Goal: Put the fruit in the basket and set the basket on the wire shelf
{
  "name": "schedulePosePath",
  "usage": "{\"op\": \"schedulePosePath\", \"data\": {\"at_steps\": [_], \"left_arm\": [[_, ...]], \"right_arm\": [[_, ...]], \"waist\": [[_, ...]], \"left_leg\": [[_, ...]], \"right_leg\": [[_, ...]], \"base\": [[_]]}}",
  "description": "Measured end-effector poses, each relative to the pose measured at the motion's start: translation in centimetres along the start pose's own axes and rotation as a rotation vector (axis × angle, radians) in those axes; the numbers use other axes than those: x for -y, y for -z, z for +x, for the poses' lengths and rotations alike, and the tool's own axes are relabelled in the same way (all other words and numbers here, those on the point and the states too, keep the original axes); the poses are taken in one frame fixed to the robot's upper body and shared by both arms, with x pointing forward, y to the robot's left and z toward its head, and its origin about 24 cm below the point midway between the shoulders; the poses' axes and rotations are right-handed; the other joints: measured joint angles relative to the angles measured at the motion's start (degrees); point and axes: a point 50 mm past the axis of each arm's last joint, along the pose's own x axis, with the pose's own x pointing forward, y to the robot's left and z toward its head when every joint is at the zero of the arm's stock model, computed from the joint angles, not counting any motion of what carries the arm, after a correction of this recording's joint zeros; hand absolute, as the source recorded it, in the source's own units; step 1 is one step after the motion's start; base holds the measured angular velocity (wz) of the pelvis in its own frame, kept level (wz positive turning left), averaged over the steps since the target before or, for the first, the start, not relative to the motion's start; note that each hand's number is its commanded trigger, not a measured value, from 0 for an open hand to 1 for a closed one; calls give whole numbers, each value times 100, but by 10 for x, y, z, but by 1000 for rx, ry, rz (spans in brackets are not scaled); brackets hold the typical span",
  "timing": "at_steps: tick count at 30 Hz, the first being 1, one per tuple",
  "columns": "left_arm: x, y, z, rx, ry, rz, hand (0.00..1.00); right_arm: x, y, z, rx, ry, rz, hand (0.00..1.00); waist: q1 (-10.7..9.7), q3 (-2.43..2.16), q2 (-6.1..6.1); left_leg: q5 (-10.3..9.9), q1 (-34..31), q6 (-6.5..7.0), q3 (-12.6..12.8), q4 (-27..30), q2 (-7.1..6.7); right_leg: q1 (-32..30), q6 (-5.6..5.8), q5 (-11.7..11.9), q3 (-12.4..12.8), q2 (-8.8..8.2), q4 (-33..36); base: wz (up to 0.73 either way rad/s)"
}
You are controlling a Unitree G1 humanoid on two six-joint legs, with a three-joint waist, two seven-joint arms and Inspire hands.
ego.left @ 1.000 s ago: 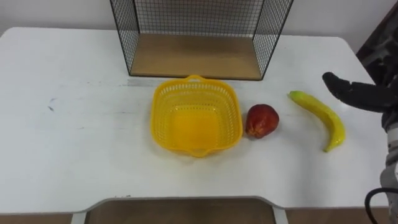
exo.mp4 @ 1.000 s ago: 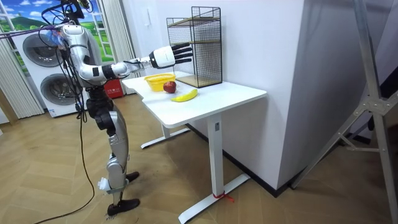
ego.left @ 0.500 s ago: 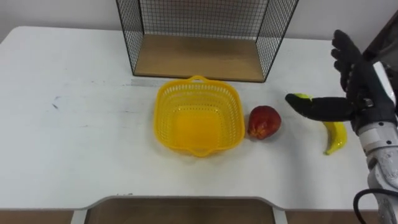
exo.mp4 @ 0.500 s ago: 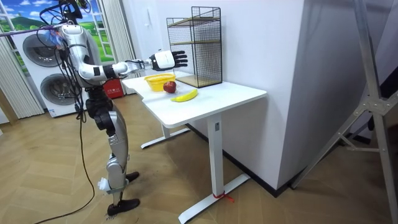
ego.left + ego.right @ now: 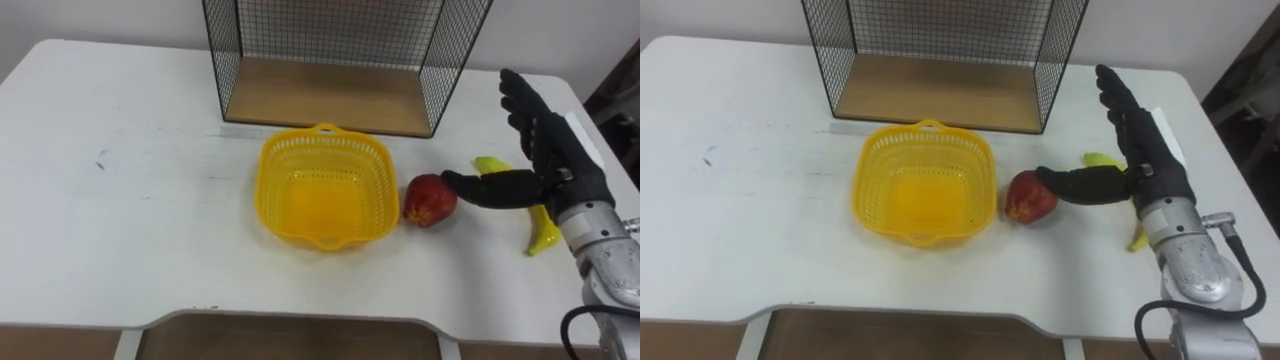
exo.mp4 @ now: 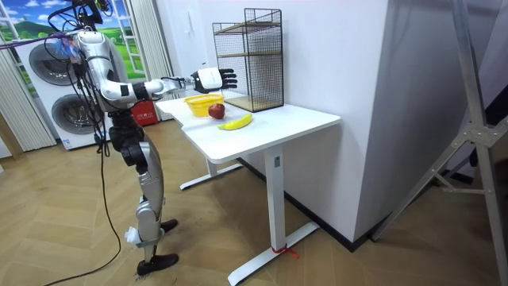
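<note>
Banana [image 5: 543,233] is mostly hidden: the right hand [image 5: 553,160] lies across its middle, so just the greenish tip and the yellow lower end show. Wire shelf [image 5: 330,95] is cut off at the top edge; its wire walls and wooden base board are visible. Cannot tell whether the thumb tip touches the red apple [image 5: 429,200] or hangs just above its 2 o'clock edge.

Versus half a second ago, the right hand has slid toward 9 o'clock. The thumb was over the banana's tip and now reaches the apple. The whole scene has also shifted slightly, which is the camera's move. Basket, apple and banana lie as before.

Fingers are straight and side by side, pointing to 11 o'clock, with the thumb stretched to 9 o'clock; they clamp nothing.

Yellow basket [image 5: 323,190] is plastic lattice, squarish with rounded corners, empty, at the centre of the white tabletop [image 5: 130,240]. The apple sits on the tabletop just beside the basket at its 3 o'clock, and the banana lies at 3 o'clock of the apple. The shelf stands at 12 o'clock of the basket, black mesh with its open front facing the robot. The tabletop is smooth, with a small dark mark at 9 o'clock.

In the room view the robot stands upright at the table's long front side, right arm held out over it.
</note>
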Motion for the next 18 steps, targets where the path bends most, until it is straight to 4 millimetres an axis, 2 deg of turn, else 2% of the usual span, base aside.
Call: {"op": "schedulePosePath", "data": {"at_steps": [8,13,18], "left_arm": [[-4,-1,0,12,-8,36,0],[-4,-3,1,20,-9,39,0],[-4,-4,1,22,-10,39,0]], "right_arm": [[-27,6,0,-30,-163,-46,0],[-30,12,-1,-60,-202,-87,0],[-33,23,-5,-115,-235,-146,0]], "waist": [[41,3,28],[26,9,48],[30,-3,51]], "left_leg": [[0,25,0,-28,8,-7],[-1,-4,0,-55,55,-2],[-1,-7,1,-66,88,-1]], "right_leg": [[36,0,0,-17,-1,0],[36,0,0,-42,2,0],[54,-4,2,-47,1,4]], "base": [[1],[0],[0]]}}
